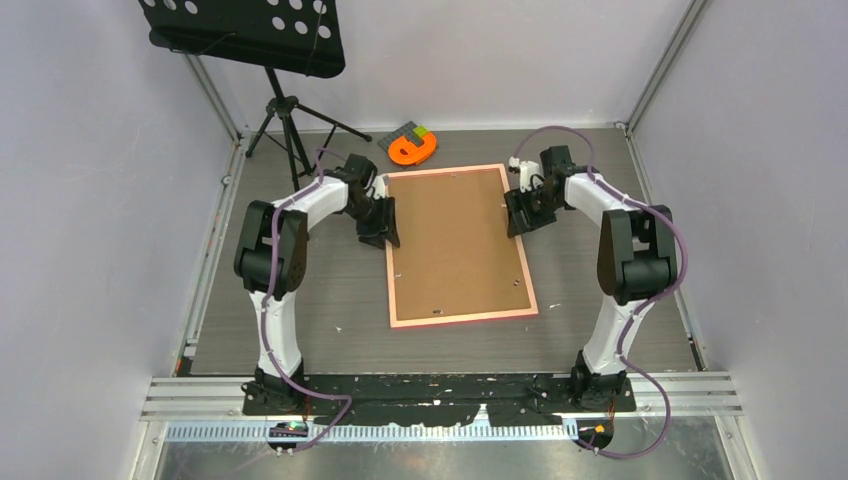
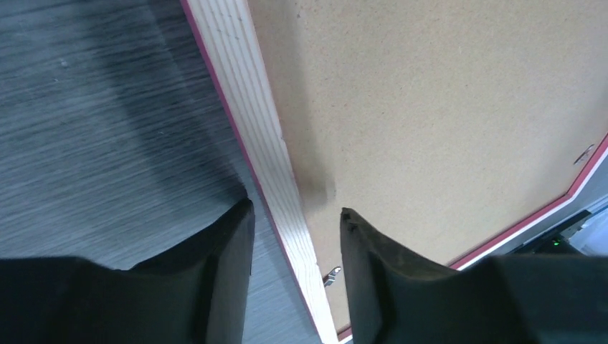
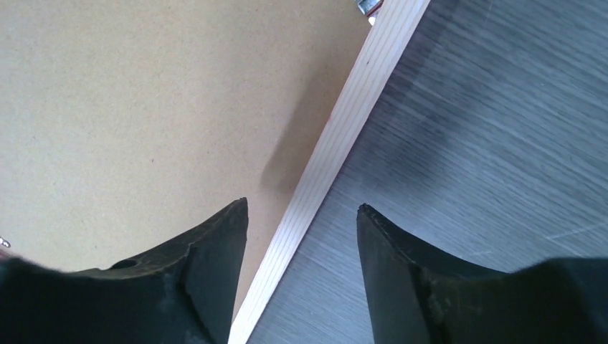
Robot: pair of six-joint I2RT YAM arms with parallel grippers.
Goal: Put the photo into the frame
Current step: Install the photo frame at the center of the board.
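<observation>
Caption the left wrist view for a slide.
Open left gripper straddling the pink-bordered rectangular wooden frame, plain brown backing board inside it.

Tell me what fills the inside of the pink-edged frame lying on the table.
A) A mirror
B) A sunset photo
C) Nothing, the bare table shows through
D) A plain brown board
D: in the top view the frame encloses a plain brown board, and both wrist views show the same speckled brown surface right beside the frame's pale striped edge.
</observation>
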